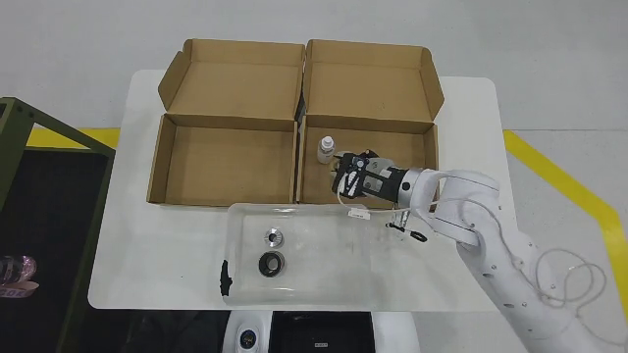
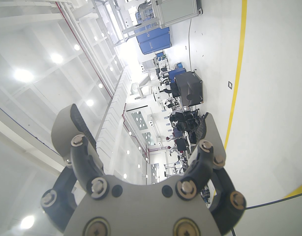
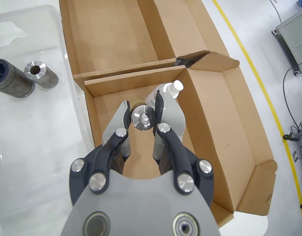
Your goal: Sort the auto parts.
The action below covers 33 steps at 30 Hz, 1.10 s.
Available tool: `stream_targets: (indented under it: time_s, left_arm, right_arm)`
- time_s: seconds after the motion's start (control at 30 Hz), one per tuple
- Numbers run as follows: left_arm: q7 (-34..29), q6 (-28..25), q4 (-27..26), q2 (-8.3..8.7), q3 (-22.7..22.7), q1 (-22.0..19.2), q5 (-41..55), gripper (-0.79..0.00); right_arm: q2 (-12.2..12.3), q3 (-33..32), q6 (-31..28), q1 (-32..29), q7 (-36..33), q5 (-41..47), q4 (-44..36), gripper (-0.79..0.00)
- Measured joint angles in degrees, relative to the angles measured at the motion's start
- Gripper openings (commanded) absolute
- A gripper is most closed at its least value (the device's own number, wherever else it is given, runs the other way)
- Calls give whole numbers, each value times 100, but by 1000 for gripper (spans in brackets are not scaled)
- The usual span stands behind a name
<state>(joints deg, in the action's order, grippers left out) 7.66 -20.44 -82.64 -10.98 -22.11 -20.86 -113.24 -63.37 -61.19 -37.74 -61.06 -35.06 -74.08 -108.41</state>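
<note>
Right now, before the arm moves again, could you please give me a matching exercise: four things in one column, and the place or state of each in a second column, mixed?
Things
1. white bottle
2. dark cylinder
3. shiny metal part
4. left claw

Places or states
A. held in the right claw
B. in the clear tray
C. inside a cardboard box
D. open, holding nothing

Pairs: 1-C, 2-B, 3-A, 4-D

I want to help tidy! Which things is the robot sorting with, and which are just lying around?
For the job: right pincer holding shiny round metal part; dark grey metal sleeve and silver metal cylinder in clear plastic tray; two brown cardboard boxes.

Just lying about: dark green metal cart; yellow floor line. Can't tell: white plastic bottle in one box.
</note>
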Motion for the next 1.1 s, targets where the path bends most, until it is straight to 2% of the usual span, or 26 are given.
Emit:
stream_targets:
  time_s: [0.37, 0.87, 0.97, 1.0, 1.03, 1.07, 1.1]
  left_arm:
    - [0, 0, 0, 0, 0, 0, 0, 0]
    - [0, 0, 0, 0, 0, 0, 0, 0]
    - [0, 0, 0, 0, 0, 0, 0, 0]
    - [0, 0, 0, 0, 0, 0, 0, 0]
    - [0, 0, 0, 0, 0, 0, 0, 0]
    - [0, 0, 0, 0, 0, 0, 0, 0]
    - [0, 0, 0, 0, 0, 0, 0, 0]
  right_arm:
    - [-126, 454, 96, 657, -547, 37, 1001, -785]
    - [-208, 759, 277, 890, -660, -345, 1566, -785]
    - [-236, 837, 329, 930, -582, -393, 1652, -699]
    - [-245, 855, 356, 943, -558, -402, 1677, -606]
    - [-254, 872, 384, 954, -533, -411, 1700, -474]
    - [-264, 895, 414, 966, -506, -425, 1731, -416]
    - [-272, 911, 431, 972, -490, -430, 1755, -209]
